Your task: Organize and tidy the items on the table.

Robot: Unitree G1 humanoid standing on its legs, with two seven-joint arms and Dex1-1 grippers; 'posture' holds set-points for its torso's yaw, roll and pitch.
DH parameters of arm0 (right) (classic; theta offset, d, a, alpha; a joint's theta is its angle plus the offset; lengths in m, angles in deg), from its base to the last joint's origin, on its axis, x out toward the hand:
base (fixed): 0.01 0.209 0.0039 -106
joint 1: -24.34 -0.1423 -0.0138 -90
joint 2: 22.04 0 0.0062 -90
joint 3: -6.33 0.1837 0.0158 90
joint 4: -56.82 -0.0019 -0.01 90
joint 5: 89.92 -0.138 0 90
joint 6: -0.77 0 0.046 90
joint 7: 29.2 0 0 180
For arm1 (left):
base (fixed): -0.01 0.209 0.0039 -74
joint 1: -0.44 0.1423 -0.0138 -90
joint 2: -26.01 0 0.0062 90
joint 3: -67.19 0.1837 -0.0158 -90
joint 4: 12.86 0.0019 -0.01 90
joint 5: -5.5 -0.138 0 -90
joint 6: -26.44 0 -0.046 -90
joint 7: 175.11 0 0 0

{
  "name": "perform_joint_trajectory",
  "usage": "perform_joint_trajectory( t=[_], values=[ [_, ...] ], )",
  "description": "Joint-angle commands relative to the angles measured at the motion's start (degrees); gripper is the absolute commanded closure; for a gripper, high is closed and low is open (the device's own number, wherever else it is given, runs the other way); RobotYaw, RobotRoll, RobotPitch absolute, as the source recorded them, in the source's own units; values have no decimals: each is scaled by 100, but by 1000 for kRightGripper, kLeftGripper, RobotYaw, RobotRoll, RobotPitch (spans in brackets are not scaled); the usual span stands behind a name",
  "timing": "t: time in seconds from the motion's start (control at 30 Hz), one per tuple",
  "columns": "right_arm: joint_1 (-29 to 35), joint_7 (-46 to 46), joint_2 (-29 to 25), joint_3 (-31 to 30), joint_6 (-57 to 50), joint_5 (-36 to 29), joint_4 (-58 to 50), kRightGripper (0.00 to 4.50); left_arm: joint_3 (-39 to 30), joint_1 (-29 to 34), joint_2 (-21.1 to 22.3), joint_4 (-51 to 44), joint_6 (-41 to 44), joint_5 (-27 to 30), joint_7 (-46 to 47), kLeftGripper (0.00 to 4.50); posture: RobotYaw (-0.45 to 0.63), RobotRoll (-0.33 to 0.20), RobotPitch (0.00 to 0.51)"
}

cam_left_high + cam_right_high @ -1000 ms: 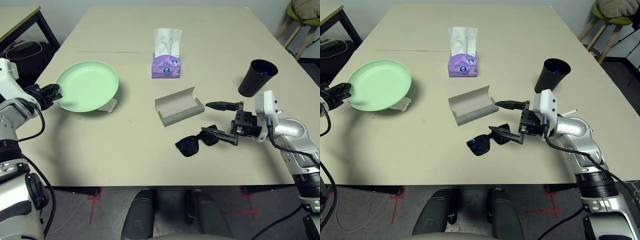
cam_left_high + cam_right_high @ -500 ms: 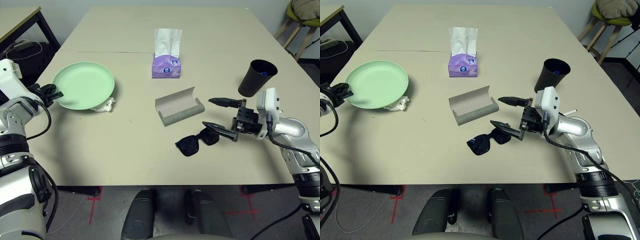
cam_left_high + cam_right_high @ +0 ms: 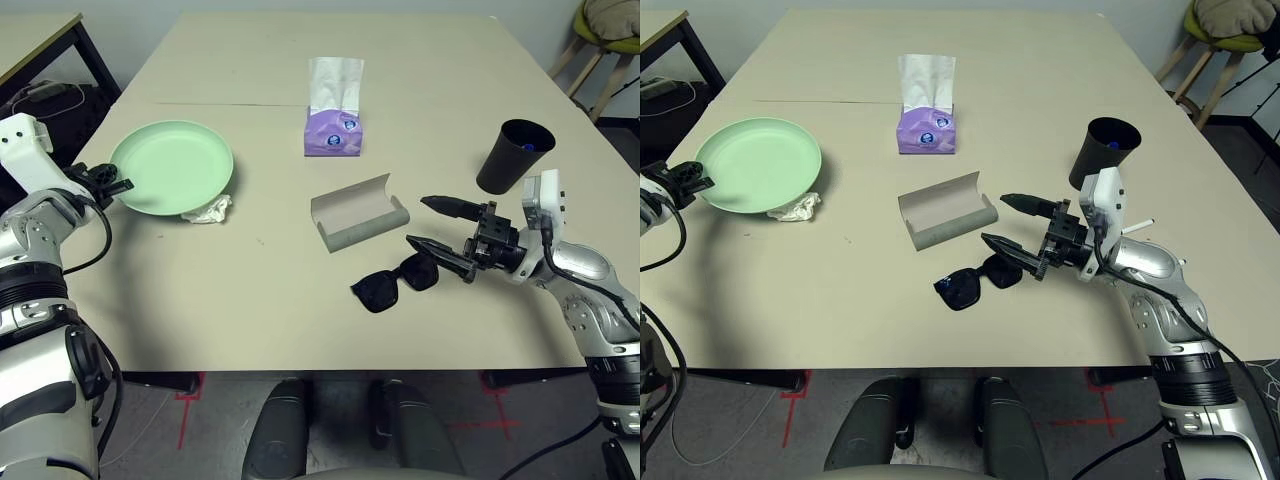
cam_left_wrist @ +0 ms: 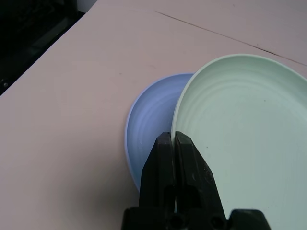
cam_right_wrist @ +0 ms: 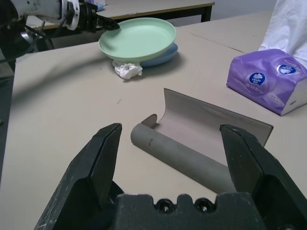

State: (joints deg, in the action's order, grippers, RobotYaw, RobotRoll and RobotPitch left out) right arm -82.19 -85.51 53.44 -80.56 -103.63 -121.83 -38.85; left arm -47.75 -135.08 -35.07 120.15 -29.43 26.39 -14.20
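Your left jaws (image 3: pixel 118 184) are clamped on the mint plate's (image 3: pixel 172 168) rim at 9 o'clock; right jaws (image 3: pixel 432 226) gape beside the sunglasses (image 3: pixel 392 283).

Left wrist view: it hangs tilted over the blue plate (image 4: pixel 151 124); stiff, light, slick, so grip the rim.

Right wrist view: the glasses case (image 5: pixel 192 146) lies open ahead.

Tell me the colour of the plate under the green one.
Pale blue plate, clearest in the left wrist view.
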Motion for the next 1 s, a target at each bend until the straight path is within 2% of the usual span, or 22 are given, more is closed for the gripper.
perform_joint_trajectory(
  t=[0.03, 0.57, 0.83, 1.0],
  values=[
    [-27, 217, 74, 157, -196, -150, -164, 0, 39, -88, -55, 79, -63, -72, 61, 4489, 67, 0, 133],
    [-58, 150, 30, 83, 46, 54, -146, 0, 25, -176, -158, 149, -126, -102, 246, 4489, 72, 0, 137],
    [-28, 171, 33, 66, 8, 41, -210, 0, -3, -753, -115, 772, -789, -217, 560, 4489, 72, 0, 137],
    [-35, 179, 43, 66, 11, 38, -213, 0, 50, -864, -99, 1049, -1011, -324, 677, 4489, 67, 0, 138]
  ],
)
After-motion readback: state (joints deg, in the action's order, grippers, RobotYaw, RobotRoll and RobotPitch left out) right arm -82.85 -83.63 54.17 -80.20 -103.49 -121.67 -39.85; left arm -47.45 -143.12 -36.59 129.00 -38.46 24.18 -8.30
